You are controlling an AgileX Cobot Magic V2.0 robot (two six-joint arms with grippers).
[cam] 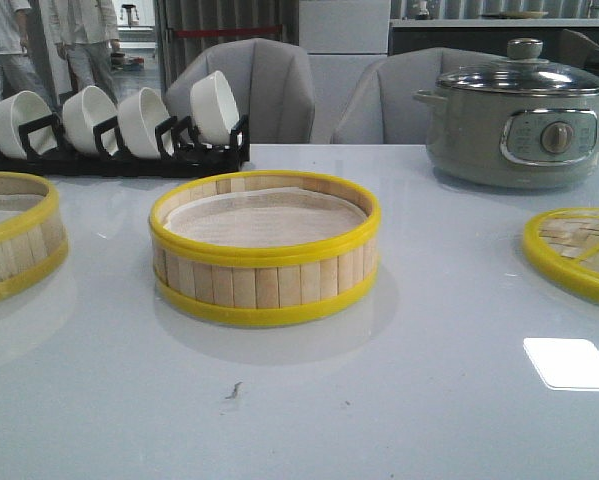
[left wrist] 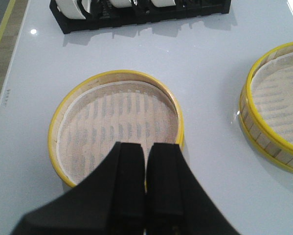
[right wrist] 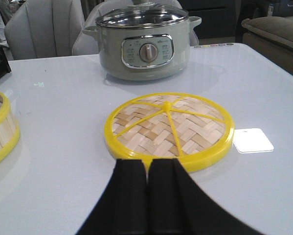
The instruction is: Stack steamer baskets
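Listing 2 baskets, both on the table: left basket (left wrist: pixel 116 129) directly beneath the left gripper (left wrist: pixel 146 156), centre basket (cam: pixel 265 247) beside it. Left gripper nearer; fingers together, empty. Right gripper (right wrist: pixel 147 169) together, short of the lid (right wrist: pixel 169 129).

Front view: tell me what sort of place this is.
Probably a kitchen-style test setup in a lab or showroom: steamer baskets on a white table, a bowl rack, an electric pot, grey chairs behind, and people standing at the back.
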